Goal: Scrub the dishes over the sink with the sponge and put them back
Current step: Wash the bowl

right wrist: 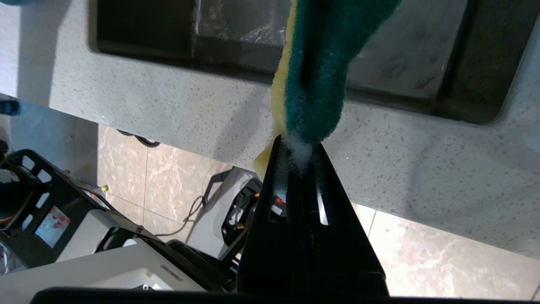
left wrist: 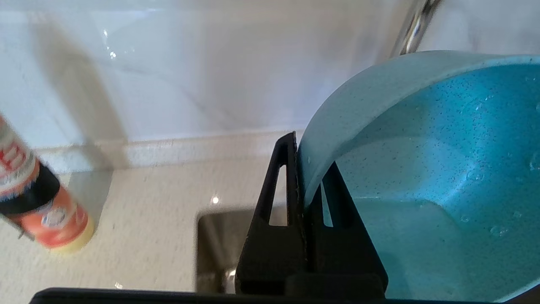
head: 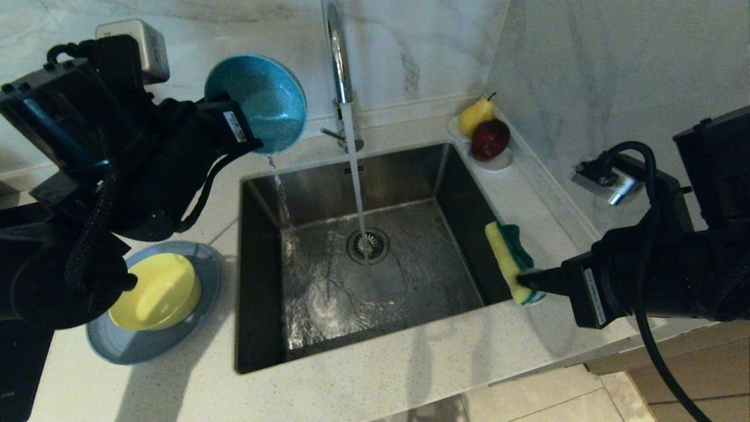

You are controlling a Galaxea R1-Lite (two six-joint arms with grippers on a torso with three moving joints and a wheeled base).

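Note:
My left gripper (head: 249, 138) is shut on the rim of the teal-blue bowl (head: 261, 99), held tipped on its side above the sink's back left corner; water trickles from it into the sink (head: 363, 258). In the left wrist view the fingers (left wrist: 291, 169) pinch the teal-blue bowl's wall (left wrist: 422, 169). My right gripper (head: 524, 280) is shut on the sponge (head: 511, 258), yellow foam with a green face, held upright over the sink's right edge; the sponge (right wrist: 314, 84) also shows in the right wrist view. The yellow bowl (head: 155, 290) sits upright on the grey-blue plate (head: 196, 316), left of the sink.
The chrome faucet (head: 338, 64) runs a stream of water onto the drain (head: 367, 245). A small white dish with a pear and a dark red fruit (head: 486, 138) stands at the back right corner. An orange bottle stands at the back left.

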